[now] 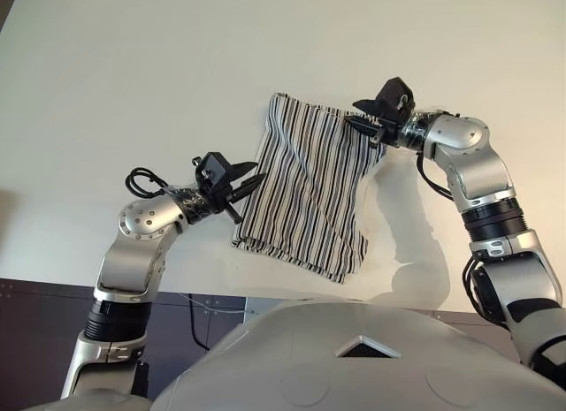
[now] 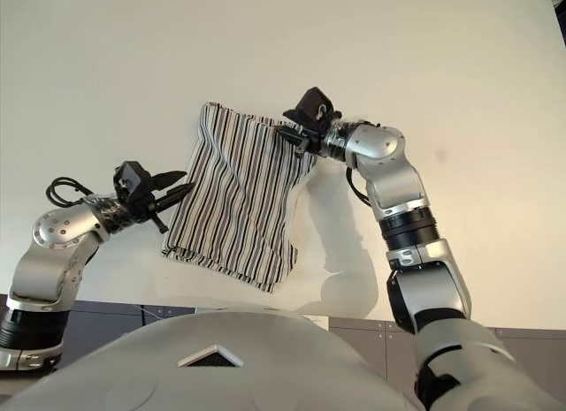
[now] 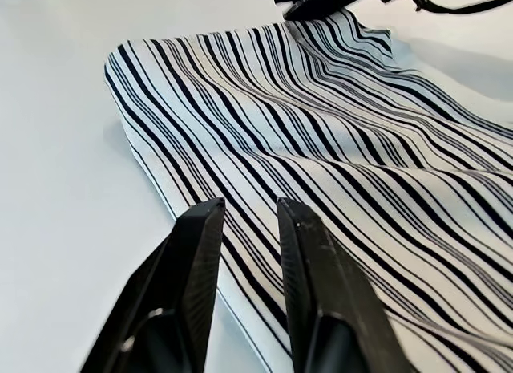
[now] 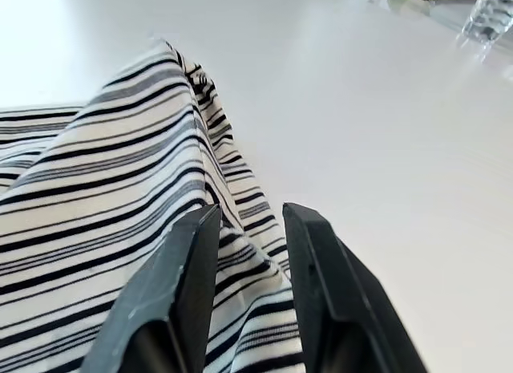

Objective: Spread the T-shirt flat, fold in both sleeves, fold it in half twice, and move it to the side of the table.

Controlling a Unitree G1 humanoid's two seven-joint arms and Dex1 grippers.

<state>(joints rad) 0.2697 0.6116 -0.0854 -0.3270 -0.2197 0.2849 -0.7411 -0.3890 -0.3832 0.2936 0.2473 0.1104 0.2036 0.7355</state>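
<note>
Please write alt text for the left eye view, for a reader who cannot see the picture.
A folded striped T-shirt lies on a white table. The robot's left hand, with its fingers apart, is at the shirt's left edge. Its right hand is at the shirt's far right corner.
</note>
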